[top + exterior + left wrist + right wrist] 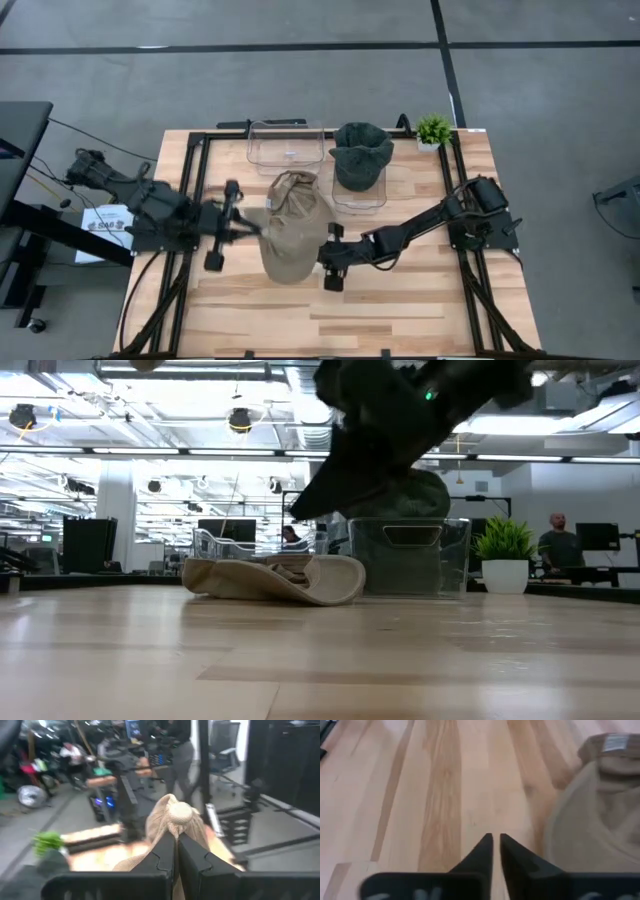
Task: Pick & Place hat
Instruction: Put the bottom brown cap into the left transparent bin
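A tan hat [292, 232] lies mid-table, and the low view shows its brim [335, 582] curled up off the wood. My left gripper [250, 227] is high above the table, shut on the cloth [176, 837] of a second tan hat. Beside the lying hat's near right edge, my right gripper [323, 258] slants down over bare wood. Its fingers [495, 839] are together with nothing between them, and the hat [592, 820] lies apart to one side. A dark green hat [360, 152] sits in a clear bin [358, 200] at the far side. My left gripper pinches a bunch of the second tan hat's cloth [173, 820] between its two fingers, well above the hat on the table. The fingers come level from the table's left. The cloth bulges out past the fingertips. In the low view the other tan hat [270, 578] lies on the table.
A second clear bin [285, 143] stands at the far edge left of the one with the green hat. A small potted plant [433, 130] is at the far right corner. Black frame rails [195, 200] run along both table sides. Bare wood [330, 310] stretches toward the near edge.
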`<action>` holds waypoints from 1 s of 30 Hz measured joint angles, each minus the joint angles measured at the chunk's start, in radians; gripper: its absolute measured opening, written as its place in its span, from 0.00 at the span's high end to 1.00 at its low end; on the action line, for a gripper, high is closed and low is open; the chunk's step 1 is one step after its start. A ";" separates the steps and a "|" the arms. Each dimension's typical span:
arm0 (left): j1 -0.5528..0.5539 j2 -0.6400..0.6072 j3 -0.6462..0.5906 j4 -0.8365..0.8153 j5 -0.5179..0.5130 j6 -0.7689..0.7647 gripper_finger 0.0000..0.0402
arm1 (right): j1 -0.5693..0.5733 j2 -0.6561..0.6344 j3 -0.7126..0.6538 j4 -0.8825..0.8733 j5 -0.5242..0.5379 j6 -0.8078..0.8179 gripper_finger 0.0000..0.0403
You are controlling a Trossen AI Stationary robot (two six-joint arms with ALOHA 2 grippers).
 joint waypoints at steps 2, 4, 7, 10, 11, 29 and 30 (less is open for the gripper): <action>0.062 -0.025 0.000 -0.004 0.026 0.052 0.98 | 0.011 -0.029 0.000 -0.035 0.038 0.000 0.98; 0.136 -0.046 0.000 -0.006 0.055 0.103 0.98 | 0.022 -0.058 0.000 -0.076 0.101 0.003 0.98; 0.264 -0.076 0.000 -0.016 0.112 0.173 0.98 | 0.034 -0.109 0.000 -0.162 0.223 0.004 0.98; 0.414 -0.095 0.001 -0.046 0.158 0.209 0.98 | 0.048 -0.162 0.000 -0.271 0.395 0.061 0.99; 0.469 -0.097 0.001 -0.059 0.177 0.220 0.98 | 0.054 -0.177 0.000 -0.301 0.450 0.085 0.99; 1.326 0.107 0.001 -0.083 0.663 0.252 0.98 | 0.145 -0.255 0.000 -0.566 0.707 0.228 1.00; 1.348 0.125 0.001 -0.082 0.663 0.250 0.98 | 0.138 -0.255 0.000 -0.573 0.712 0.227 1.00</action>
